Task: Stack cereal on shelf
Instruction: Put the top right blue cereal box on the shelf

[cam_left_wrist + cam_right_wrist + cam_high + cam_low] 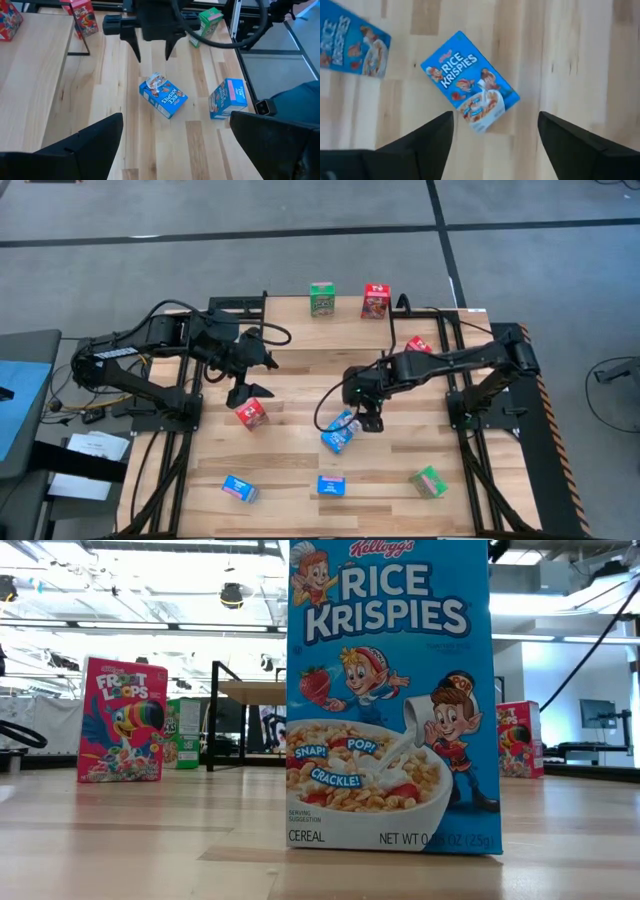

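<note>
**Right gripper hanging open above a flat blue box at mid-desk**

While the blue Rice Krispies box (341, 431) is lying flat on its back near the middle of the desk (300, 385), printed face up, its long axis is running diagonally across the planks. In the right wrist view the same box (470, 96) is showing its title end toward one corner and the bowl picture toward the other.

Just above it the right gripper (368, 418) is hanging, pointing downward, with the right arm reaching in from the desk's right side, elbow bent. Its fingers (422, 140) are standing spread apart and are holding nothing; the box is lying clear of them on the wood.

A second blue box (331, 485) is standing upright closer to the front edge, filling much of the low view (390, 695), and a third blue box (239, 489) is lying left of it. A green box (428, 481) is sitting at the front right.

The left gripper (245, 391) is angling down and inward from the left arm, its fingers (75, 150) wide open and empty, just behind a red box (252, 413) that is standing on the desk.

Farther back, the shelf (420, 330) is sitting at the middle of the rear with a red box (418, 345) beside its frame. Along the far edge a green box (322, 299) and another red box (376, 301) are standing upright, near each other.
</note>
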`<state>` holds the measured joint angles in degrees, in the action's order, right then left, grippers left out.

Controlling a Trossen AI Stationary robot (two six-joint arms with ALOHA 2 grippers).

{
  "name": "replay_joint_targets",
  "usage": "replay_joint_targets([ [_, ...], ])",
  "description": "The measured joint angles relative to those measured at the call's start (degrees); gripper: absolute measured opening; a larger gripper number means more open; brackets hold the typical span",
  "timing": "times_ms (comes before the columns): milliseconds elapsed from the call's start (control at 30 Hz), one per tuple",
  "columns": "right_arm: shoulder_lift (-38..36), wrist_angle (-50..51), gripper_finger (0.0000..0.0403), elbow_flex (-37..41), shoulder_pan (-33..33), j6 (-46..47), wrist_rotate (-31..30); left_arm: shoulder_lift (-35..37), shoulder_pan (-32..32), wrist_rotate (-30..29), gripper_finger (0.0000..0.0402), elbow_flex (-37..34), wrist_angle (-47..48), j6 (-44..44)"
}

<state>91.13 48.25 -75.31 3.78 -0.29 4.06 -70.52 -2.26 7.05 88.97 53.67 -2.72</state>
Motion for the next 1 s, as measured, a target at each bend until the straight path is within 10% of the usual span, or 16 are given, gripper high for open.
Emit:
replay_joint_targets([
  [333,0.1,-4.3,0.0322,1.8,1.5,-14.7,0.3,0.0,0.0,0.0,0.0358,0.0,0.0,-3.1],
  [1000,2.5,-2.2,0.0322,1.9,2.5,-12.6,0.5,0.0,0.0,-2.2,0.0358,0.0,0.0,-4.2],
])
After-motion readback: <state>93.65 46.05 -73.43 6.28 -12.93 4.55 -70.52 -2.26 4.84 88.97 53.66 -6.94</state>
